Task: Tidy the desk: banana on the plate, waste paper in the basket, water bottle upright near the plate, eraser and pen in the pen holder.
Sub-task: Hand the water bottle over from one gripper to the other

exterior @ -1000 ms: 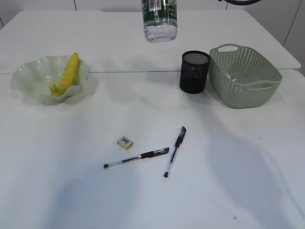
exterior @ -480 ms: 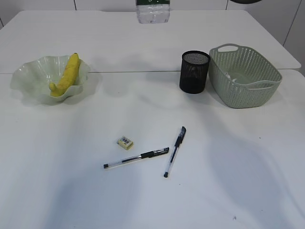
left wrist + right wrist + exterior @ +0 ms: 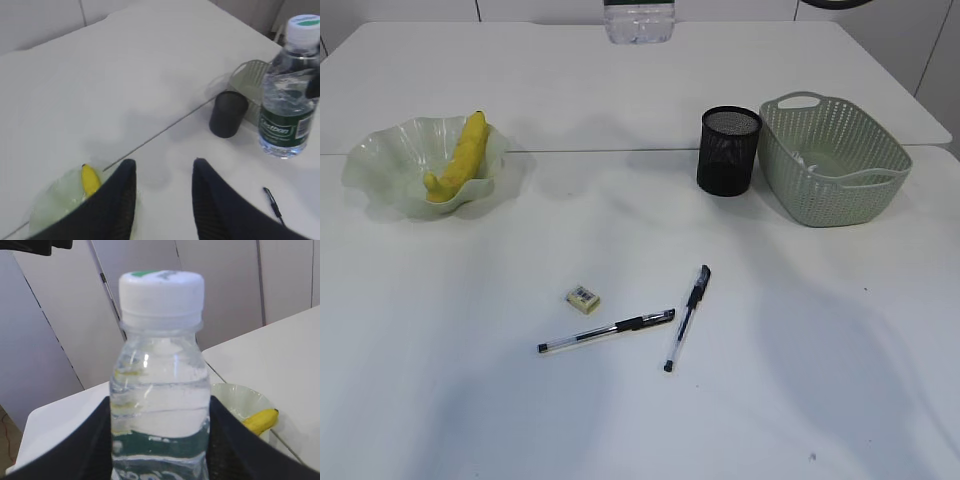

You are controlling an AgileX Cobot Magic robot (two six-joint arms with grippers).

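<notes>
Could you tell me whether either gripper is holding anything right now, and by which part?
The right gripper holds the water bottle upright by its upper body, above the label. The left gripper is open and holds nothing.

water bottle: clear glossy plastic | pen holder: black mesh

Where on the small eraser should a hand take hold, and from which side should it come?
Grip the eraser across its two short sides, coming straight down from above: it lies flat and low on the table, with clear space around it, the nearest pen apart.
</notes>
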